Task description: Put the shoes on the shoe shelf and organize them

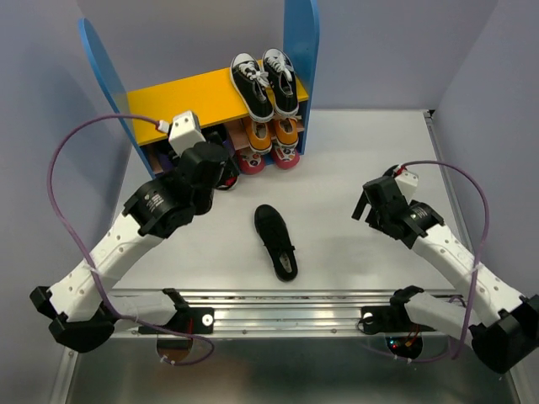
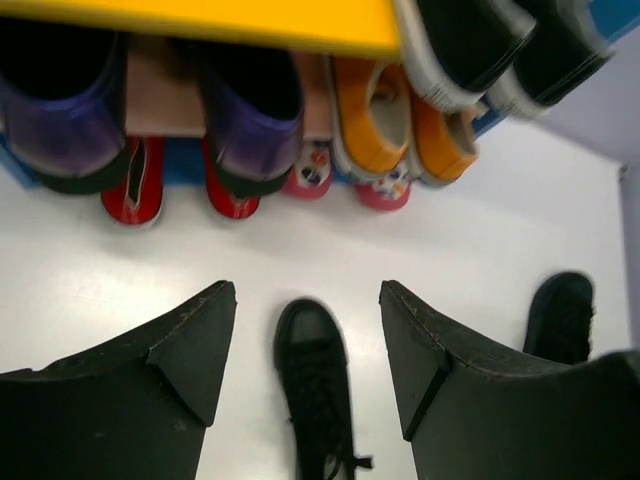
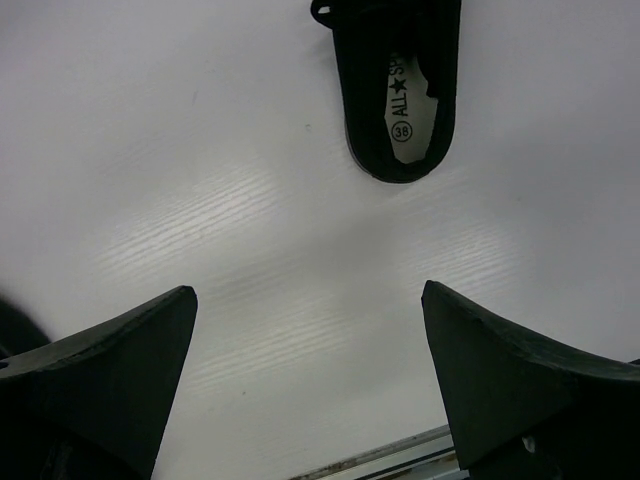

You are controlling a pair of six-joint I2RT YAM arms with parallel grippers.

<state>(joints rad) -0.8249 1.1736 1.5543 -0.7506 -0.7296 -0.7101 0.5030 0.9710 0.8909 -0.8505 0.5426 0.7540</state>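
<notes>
Shoes: five pairs are shelved, the all-black pair is not. At the jaws: left gripper (image 2: 307,292) is spread and empty over one all-black lace-up shoe (image 2: 315,385), which lies on the white table (image 1: 354,160) with its toe at 12 o'clock toward the rack. The right gripper (image 3: 308,292) is also spread and empty; the second all-black shoe (image 1: 276,242) lies on the right part of the table at its 12 o'clock, heel toward it.

Done: black canvas sneakers with white toe caps (image 1: 265,82) sit at the 3 o'clock end of the yellow top board of the blue-sided three-tier shoe shelf (image 1: 301,42), with the orange sneakers (image 1: 274,133) on the middle board beneath them.

Dark purplish shoes (image 2: 250,120) take the rest of the middle board, and red and pink shoes (image 2: 135,190) show below it. The lower tiers look full, so the bare top board at 9 o'clock of the canvas pair is probably the slot.
</notes>
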